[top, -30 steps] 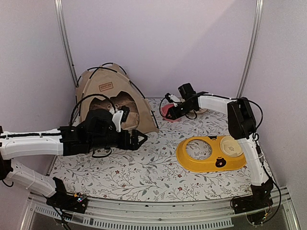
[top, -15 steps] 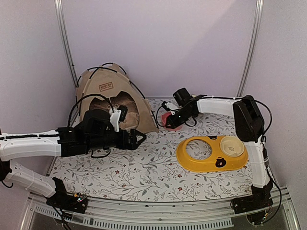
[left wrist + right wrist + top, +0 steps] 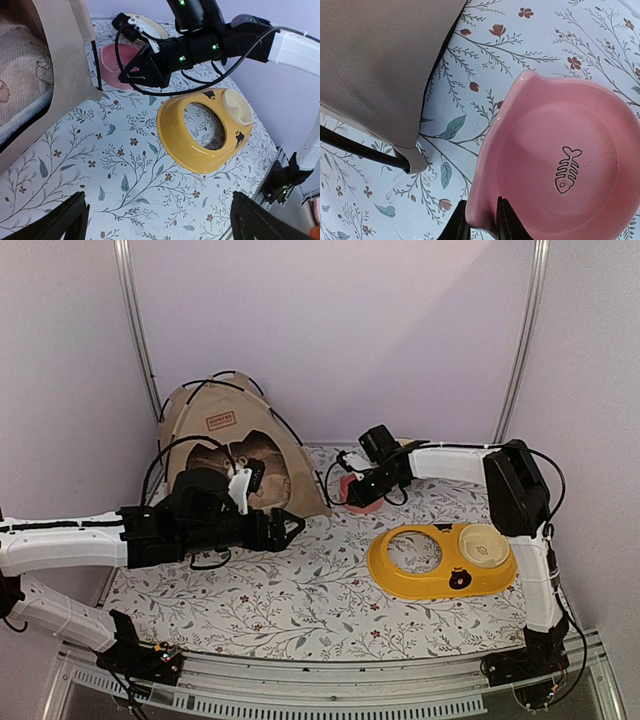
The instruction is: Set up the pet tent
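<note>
Pet tent [image 3: 235,450] stands upright at the far left of the table, and the left gripper [image 3: 292,532] is nearer to it.

The tent's doorway faces the near side. The left gripper hangs just near and right of that doorway with its jaws spread wide and nothing in them, so the tent lies far and left of its fingertips. The right gripper [image 3: 480,222] sits just right of the tent's near-right corner, pinched onto the rim of a pink bowl [image 3: 560,165]. By my judgement, that leaves the left arm free for the tent.
</note>
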Robot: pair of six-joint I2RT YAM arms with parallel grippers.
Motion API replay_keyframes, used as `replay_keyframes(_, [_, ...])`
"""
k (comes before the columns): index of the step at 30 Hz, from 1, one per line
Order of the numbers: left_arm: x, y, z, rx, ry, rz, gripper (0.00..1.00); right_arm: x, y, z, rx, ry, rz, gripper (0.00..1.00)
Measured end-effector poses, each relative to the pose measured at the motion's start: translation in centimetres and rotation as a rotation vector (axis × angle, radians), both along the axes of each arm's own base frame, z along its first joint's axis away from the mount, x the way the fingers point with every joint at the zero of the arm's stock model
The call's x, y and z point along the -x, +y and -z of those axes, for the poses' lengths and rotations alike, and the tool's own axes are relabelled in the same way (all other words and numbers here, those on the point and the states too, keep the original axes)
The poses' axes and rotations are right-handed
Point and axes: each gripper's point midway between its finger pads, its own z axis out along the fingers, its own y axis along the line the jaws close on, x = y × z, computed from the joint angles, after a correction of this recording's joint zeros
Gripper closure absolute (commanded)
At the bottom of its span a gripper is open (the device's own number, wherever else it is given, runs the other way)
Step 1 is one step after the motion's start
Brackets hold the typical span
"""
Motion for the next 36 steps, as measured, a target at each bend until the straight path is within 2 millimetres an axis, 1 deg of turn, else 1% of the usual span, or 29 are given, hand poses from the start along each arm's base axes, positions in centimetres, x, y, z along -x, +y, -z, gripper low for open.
replay_keyframes(9, [0.0, 0.2, -0.1, 0.003, -0.004, -0.005, 0.01, -1.3, 0.0, 0.8, 0.017, -0.029, 0.03, 0.8])
replay_keyframes(11, [0.0, 0.2, -0.2, 0.005, -0.006, -0.005, 0.0, -1.5, -0.2, 0.8, 0.015, -0.03, 0.047, 0.78])
replay_keyframes(13, [0.0, 0.2, -0.3, 0.007, -0.007, -0.006, 0.01, -1.9, -0.8, 0.9, 0.015, -0.03, 0.07, 0.76])
replay_keyframes(16, [-0.1, 0.3, -0.3, 0.007, -0.007, -0.008, 0.01, -2.3, -1.4, 1.1, 0.02, -0.03, 0.092, 0.72])
replay_keyframes(18, [-0.2, 0.4, -0.2, 0.006, -0.006, -0.01, 0.0, -2.5, -1.9, 1.2, 0.021, -0.023, 0.107, 0.72])
replay_keyframes(21, [-0.2, 0.4, -0.2, 0.007, -0.007, -0.012, 0.01, -2.6, -2.4, 1.4, 0.026, -0.01, 0.114, 0.76])
replay_keyframes(22, [-0.2, 0.4, -0.2, 0.007, -0.007, -0.013, 0.01, -2.7, -2.3, 1.4, 0.025, -0.01, 0.114, 0.79])
replay_keyframes(25, [-0.3, 0.5, -0.2, 0.006, -0.007, -0.013, 0.01, -3.0, -2.2, 1.4, 0.026, -0.017, 0.107, 0.97])
replay_keyframes(26, [-0.3, 0.5, -0.2, 0.006, -0.007, -0.014, 0.01, -3.2, -2.2, 1.3, 0.03, -0.028, 0.109, 1.0])
replay_keyframes(27, [-0.3, 0.5, -0.2, 0.006, -0.007, -0.015, 0.0, -3.3, -2.3, 1.2, 0.046, -0.046, 0.1, 1.0])
replay_keyframes(28, [-0.3, 0.5, -0.3, 0.007, -0.007, -0.015, 0.0, -3.9, -2.4, 0.5, 0.048, -0.071, 0.116, 1.0])
replay_keyframes(29, [-0.3, 0.5, -0.3, 0.006, -0.007, -0.015, 0.0, -3.9, -2.3, 0.1, 0.039, -0.072, 0.118, 1.0])
replay_keyframes(31, [-0.3, 0.5, -0.3, 0.006, -0.008, -0.015, 0.0, -3.8, -2.5, -0.2, 0.029, -0.064, 0.117, 1.0])
replay_keyframes(34, [-0.4, 0.6, -0.3, 0.004, -0.01, -0.019, 0.0, -3.3, -2.9, -0.5, 0.027, -0.05, 0.128, 1.0])
replay_keyframes(36, [-0.5, 0.7, -0.4, 0.005, -0.013, -0.023, 0.01, -2.3, -3.3, -0.9, 0.027, -0.017, 0.144, 1.0])
